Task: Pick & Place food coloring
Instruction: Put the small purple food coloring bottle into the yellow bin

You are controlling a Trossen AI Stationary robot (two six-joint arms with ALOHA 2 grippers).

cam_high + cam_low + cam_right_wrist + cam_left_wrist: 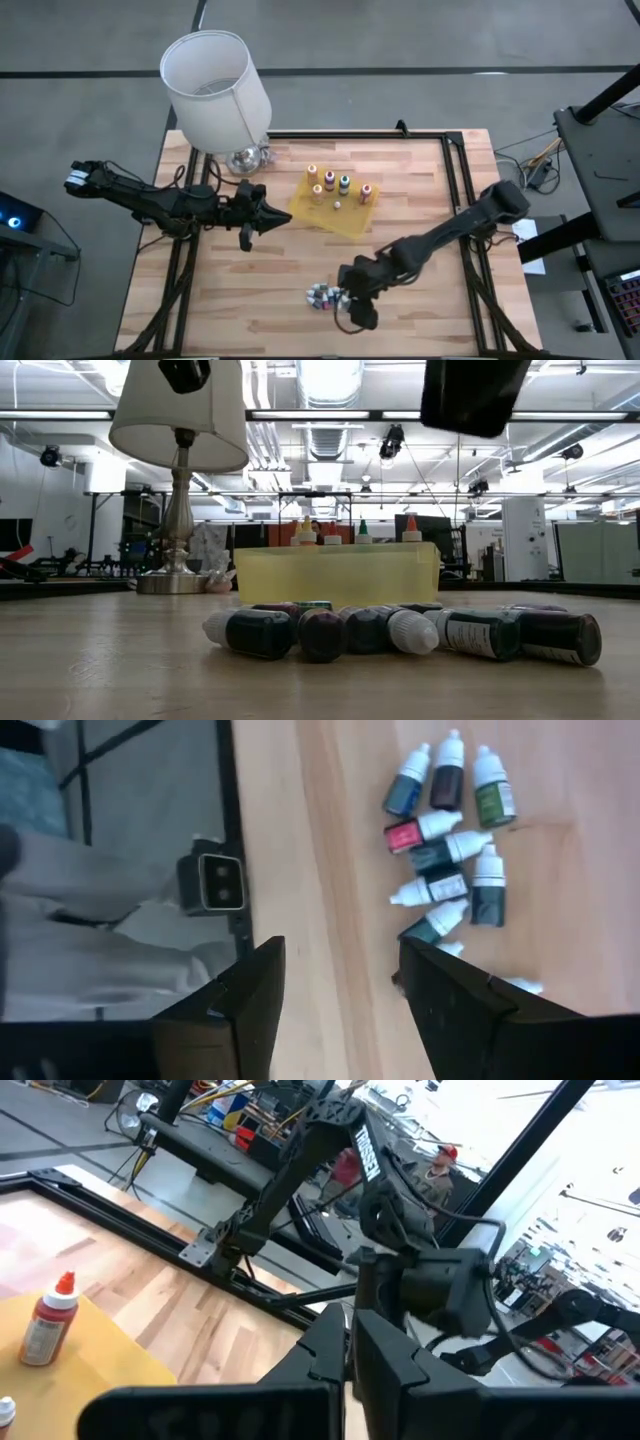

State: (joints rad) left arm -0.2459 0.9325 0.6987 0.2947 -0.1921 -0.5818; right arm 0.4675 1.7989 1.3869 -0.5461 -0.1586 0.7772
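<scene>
The right gripper [335, 1010], partly open, hung beside the crowded vials [450, 840] near the bench's front edge; closing there risked scattering neighbours.

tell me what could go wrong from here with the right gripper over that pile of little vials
1. The vials lie on their sides, packed and touching, so the open right gripper may catch two at once or knock neighbours rolling.
2. The pile sits near the table's front edge; a nudged vial could roll off.
3. The yellow tray already holds upright bottles, which a careless placement could topple.
</scene>
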